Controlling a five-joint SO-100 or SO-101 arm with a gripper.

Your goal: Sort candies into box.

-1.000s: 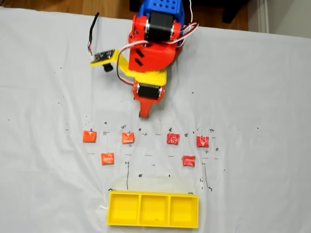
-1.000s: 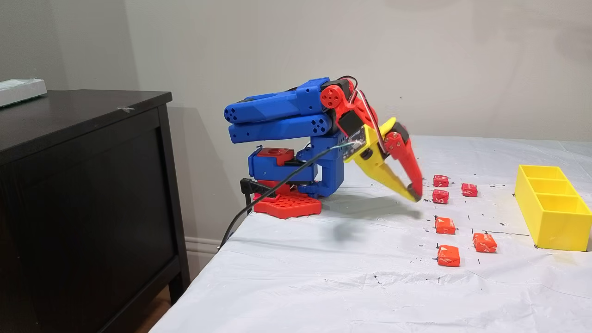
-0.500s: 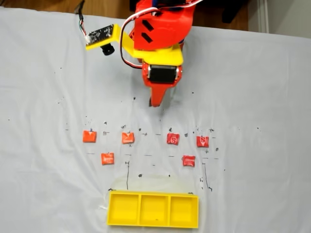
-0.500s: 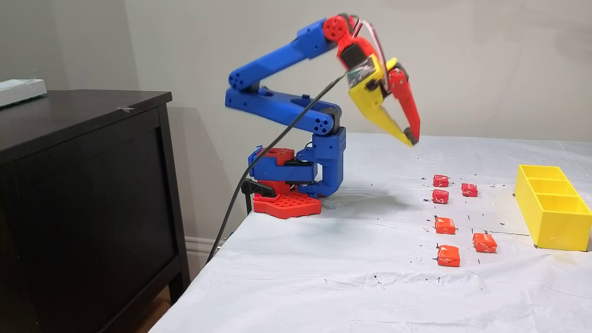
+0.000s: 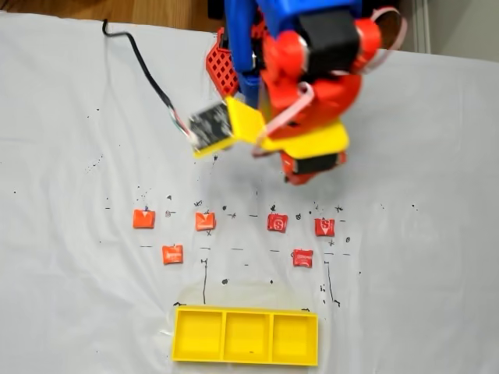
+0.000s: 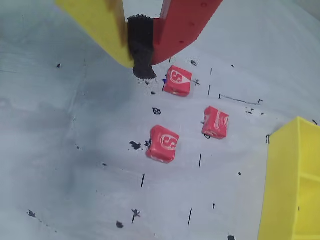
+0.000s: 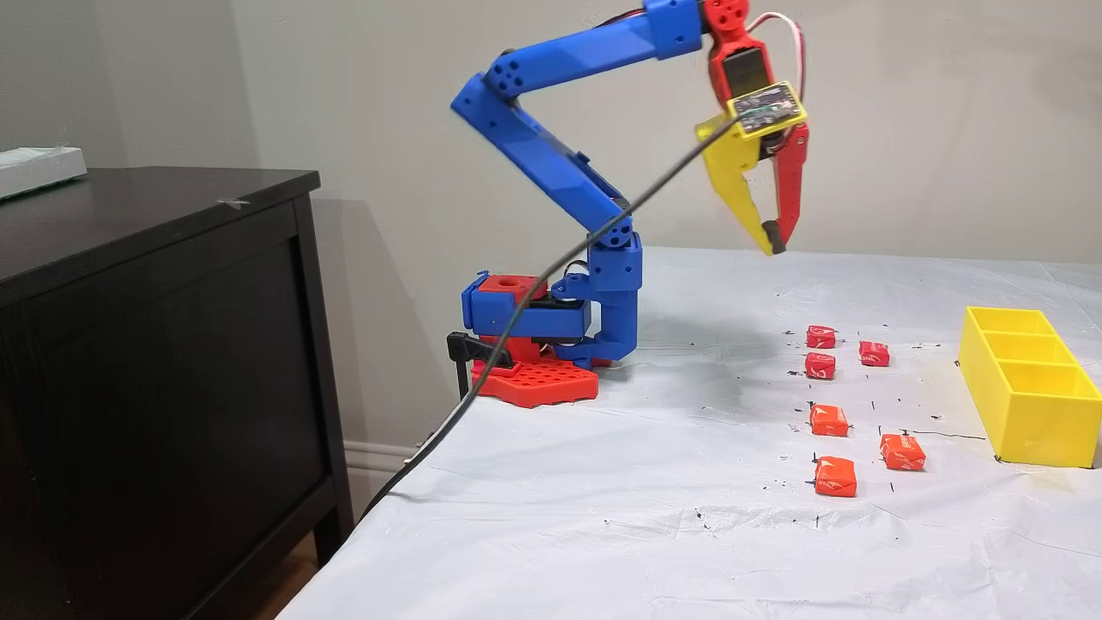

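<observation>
Approach step in hand: jaws together and empty, the gripper [image 7: 772, 248] hangs high above six small red wrapped candies [image 5: 277, 222] lying on the white-covered worktop [image 5: 421, 156], well apart from the empty yellow three-compartment plastic box [image 5: 245, 359]. Next move calls for parting the jaws, then descending.

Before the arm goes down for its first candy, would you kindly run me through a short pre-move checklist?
1. Two-finger gripper empty: ok, nothing between the yellow and red fingers.
2. Gripper open for a grasp: not ok, tips meet in the wrist view.
3. Gripper clear of the white table cover: ok, raised well above it.
4. Six small square red and orange wrapped candies reachable: ok, all lie apart on the cover.
5. Low yellow three-compartment plastic box ready: ok, all compartments empty.
6. Black cable clear of candies: ok.
</observation>
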